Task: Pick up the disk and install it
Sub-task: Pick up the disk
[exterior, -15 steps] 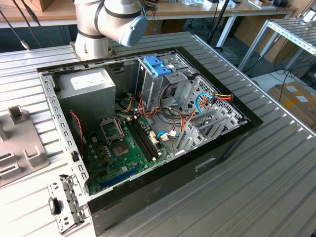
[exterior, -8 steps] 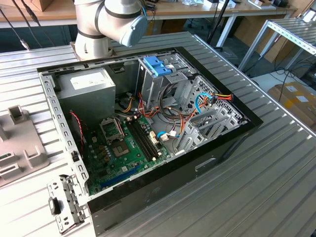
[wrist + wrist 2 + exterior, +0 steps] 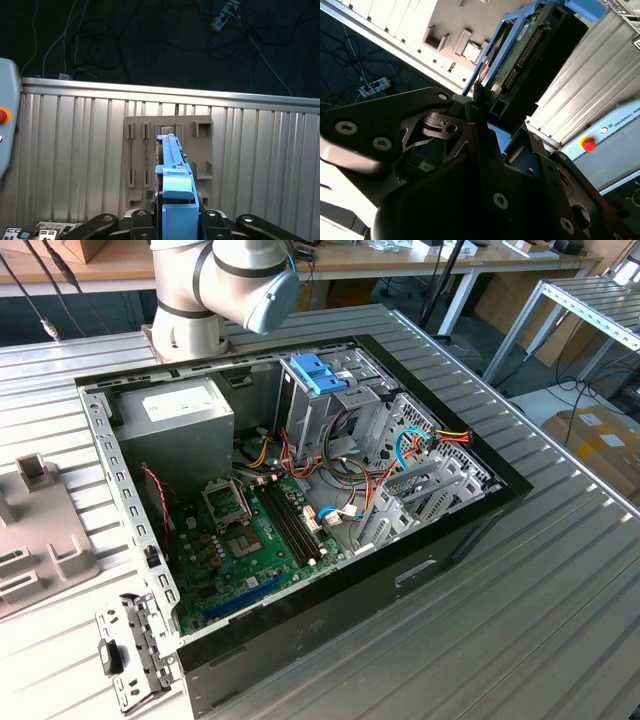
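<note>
A ribbed metal counter (image 3: 560,570) carries an open black computer case (image 3: 440,550) at the middle of the exterior view. The pale arm (image 3: 225,280) rises from its base at twelve o'clock of the case. Inside the case a grey power supply (image 3: 185,415) sits toward ten o'clock, with a green motherboard (image 3: 235,560) at seven o'clock. A metal drive cage topped by a bright-blue bracket (image 3: 318,373) stands toward one o'clock, with bundles of coloured wires beside it. On the counter at nine o'clock of the case lies a grey plastic holder (image 3: 40,530). A small perforated metal plate (image 3: 130,650) lies near the case's eight o'clock corner. In both wrist views the disk (image 3: 175,195) is off the counter, clamped in the black pincer (image 3: 176,222). In the first wrist view it stands edge-on with its light-blue rail facing the camera and the holder (image 3: 200,150) lying on the counter beyond it. A dark floor strewn with cables runs past the counter's far edge. In the second wrist view the disk (image 3: 530,55) shows its green circuit board and connector pins. The pincer (image 3: 505,127) has a finger pressed to each side of the disk's near end. A red button (image 3: 588,144) sits on a pale box nearby.
</note>
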Tool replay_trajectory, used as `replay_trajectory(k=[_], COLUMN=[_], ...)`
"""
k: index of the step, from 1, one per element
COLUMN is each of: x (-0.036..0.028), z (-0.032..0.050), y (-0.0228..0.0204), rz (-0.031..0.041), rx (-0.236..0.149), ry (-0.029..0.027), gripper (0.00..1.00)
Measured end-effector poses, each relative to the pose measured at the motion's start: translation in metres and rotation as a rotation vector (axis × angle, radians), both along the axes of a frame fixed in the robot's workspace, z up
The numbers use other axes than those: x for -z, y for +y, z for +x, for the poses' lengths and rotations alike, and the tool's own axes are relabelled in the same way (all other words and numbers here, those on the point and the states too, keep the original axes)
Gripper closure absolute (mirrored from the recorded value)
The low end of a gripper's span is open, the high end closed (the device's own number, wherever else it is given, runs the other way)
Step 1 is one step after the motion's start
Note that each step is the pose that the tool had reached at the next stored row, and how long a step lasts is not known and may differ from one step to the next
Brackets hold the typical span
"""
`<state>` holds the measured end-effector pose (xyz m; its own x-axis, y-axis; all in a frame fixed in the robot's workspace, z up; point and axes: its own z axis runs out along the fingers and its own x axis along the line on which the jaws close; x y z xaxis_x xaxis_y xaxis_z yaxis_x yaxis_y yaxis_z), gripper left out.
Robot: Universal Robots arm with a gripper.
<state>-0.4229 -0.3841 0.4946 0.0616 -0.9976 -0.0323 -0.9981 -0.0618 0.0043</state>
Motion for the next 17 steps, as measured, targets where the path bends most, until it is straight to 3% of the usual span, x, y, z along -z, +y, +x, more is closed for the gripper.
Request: replay_trajectory(k=[17], x=[0.0001], z=[0.0064], y=[-0.0140], rz=[-0.0001], rx=[0.000], ry=[0.0001], gripper=[0.63])
